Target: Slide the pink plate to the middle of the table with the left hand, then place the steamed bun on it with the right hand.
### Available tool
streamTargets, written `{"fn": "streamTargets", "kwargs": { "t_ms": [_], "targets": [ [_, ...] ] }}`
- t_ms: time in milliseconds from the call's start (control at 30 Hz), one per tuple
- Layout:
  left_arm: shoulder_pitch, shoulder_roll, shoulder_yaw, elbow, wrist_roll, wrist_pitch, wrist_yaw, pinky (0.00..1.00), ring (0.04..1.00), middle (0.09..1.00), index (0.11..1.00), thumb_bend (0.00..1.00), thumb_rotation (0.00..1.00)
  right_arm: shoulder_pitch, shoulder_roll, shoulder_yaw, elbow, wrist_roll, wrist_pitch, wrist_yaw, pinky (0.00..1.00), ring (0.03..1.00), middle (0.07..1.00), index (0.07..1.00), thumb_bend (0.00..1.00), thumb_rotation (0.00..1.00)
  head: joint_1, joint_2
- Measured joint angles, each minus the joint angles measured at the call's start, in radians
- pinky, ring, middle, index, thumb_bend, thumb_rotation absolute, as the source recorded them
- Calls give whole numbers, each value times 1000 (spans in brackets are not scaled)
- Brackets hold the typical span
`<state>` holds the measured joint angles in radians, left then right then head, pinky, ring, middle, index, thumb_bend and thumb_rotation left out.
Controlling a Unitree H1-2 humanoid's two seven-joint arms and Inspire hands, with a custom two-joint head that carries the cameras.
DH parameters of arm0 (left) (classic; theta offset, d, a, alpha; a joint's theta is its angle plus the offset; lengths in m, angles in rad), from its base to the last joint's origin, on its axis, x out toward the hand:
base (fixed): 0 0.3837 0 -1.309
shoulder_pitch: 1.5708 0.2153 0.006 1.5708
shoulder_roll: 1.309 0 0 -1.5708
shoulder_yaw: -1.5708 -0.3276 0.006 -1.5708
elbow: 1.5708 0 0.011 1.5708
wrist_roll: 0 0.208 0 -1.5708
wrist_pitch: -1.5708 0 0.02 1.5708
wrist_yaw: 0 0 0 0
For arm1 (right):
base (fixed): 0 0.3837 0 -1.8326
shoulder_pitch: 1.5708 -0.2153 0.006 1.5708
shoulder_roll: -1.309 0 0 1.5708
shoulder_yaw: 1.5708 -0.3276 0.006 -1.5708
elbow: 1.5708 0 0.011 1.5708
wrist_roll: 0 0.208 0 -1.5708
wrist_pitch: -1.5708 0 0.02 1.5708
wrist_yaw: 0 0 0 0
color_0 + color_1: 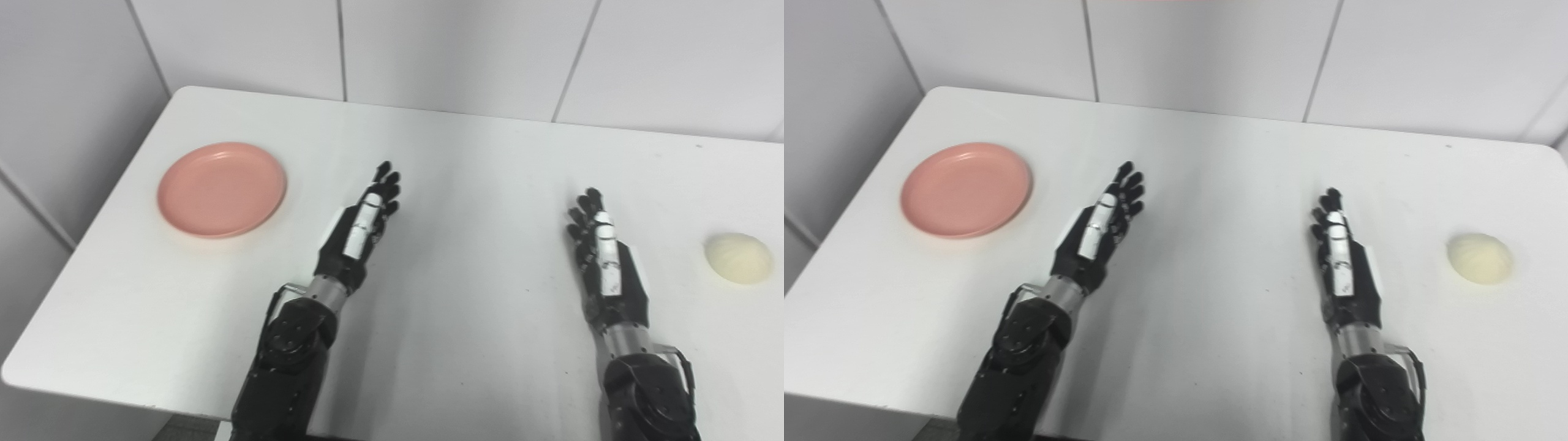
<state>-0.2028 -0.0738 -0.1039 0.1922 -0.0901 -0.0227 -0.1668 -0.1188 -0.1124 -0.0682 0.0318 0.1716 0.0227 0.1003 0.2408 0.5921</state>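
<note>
Pink plate (222, 189), the only one, is lying empty at the far left of the white table (465, 153). Right of it, well apart, the left hand (361, 223) is hovering with fingers stretched out, grasping nothing. Further right, the right hand (603, 257) is likewise spread and empty. One steamed bun (738, 257) is sitting near the right edge.

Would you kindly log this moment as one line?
round pink plate: table's left, untouched | pale steamed bun: right | left hand: open | right hand: open
</note>
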Motion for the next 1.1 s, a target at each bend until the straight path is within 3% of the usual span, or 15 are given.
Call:
{"fn": "streamTargets", "kwargs": {
  "t_ms": [733, 1100],
  "targets": [
    [0, -5, 1, -11, 8, 4, 1, 1000, 1000, 1000, 1000, 416, 1000, 3, 0, -1, -11, 0, 1, 1, 1000, 1000, 1000, 1000, 121, 1000, -5, 21],
    [46, -13, -8, -107, 7, 44, 2, 998, 1000, 1000, 1000, 399, 1000, 2, -2, -2, -14, 2, 1, 11, 1000, 1000, 1000, 1000, 111, 1000, 2, 29]
  ]
}}
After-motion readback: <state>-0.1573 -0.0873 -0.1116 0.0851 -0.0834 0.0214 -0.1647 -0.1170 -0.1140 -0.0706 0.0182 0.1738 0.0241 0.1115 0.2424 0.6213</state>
